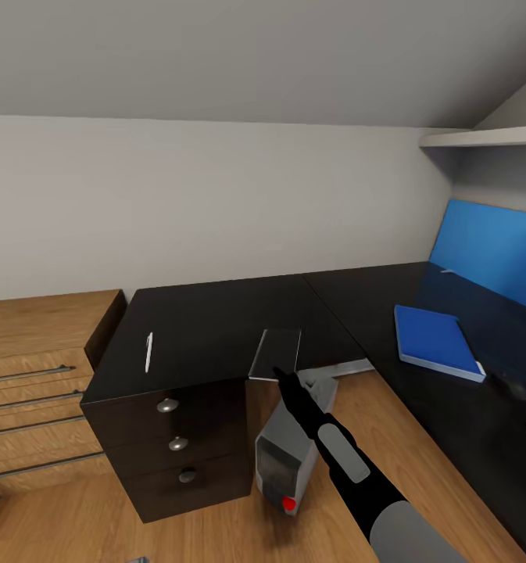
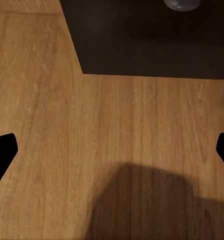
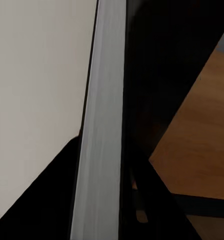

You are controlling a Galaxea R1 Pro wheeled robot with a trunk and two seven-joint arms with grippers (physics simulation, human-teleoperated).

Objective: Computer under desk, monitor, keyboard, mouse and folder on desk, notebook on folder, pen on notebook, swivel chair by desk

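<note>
My right fingers [image 1: 282, 374] clamp the thin glossy dark grey notebook [image 1: 276, 353] at frame centre, lifted edge-first for stacking on the flat bright blue folder [image 1: 437, 342], right, on the black bench [image 1: 216, 320]. Left fingers [image 2: 112, 150]: apart.

Blue folder [image 1: 436, 342], black desk [image 1: 208, 324]

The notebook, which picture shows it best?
The head view: the whole notebook lies at the desk edge, with the right claw at it. The right wrist view shows just its grey edge up close. The left wrist view faces floor.
</note>
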